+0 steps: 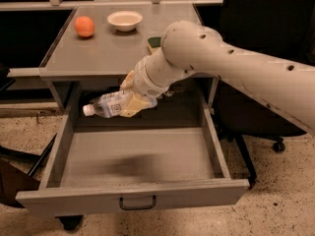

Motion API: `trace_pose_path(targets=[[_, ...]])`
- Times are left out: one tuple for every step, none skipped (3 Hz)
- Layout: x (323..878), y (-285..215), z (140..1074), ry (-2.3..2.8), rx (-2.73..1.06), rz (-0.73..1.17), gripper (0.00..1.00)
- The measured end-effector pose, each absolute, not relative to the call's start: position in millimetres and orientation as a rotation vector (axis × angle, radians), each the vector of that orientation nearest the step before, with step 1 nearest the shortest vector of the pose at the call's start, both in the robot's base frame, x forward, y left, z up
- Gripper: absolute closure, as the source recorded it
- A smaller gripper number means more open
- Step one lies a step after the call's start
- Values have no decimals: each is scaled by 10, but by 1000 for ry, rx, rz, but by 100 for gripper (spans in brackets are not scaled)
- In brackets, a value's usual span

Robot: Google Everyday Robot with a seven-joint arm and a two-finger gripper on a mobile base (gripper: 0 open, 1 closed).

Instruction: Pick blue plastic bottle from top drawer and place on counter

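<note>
**A:** What sits around your load?

**B:** On the counter you have an orange and a white bowl at the back, and a green sponge right against the arm. The counter's front edge runs just above your gripper. A dark office chair stands to the right.

**A:** Anything you cannot make out?

**B:** The arm covers most of the sponge, and the recess under the counter is too dark to read.

**A:** And the bottle?

**B:** Your gripper is clamped on the blue plastic bottle. It holds the bottle in the air above the middle of the open top drawer, lower than the counter. The bottle lies nearly level, its long axis left to right. The white cap points left and slightly down.
</note>
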State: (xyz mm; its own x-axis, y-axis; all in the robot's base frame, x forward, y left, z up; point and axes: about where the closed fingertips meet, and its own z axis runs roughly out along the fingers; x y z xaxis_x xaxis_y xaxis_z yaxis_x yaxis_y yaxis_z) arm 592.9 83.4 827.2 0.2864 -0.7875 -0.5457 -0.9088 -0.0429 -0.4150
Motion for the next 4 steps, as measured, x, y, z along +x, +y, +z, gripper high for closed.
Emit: trace_pose_path(targets=[[6172, 930, 8501, 1454, -1858, 172, 100], [6787, 1043, 8870, 1348, -1834, 62, 100], [7476, 1039, 9165, 1313, -1741, -22, 100], [8015, 927, 9232, 1354, -1653, -55, 100]])
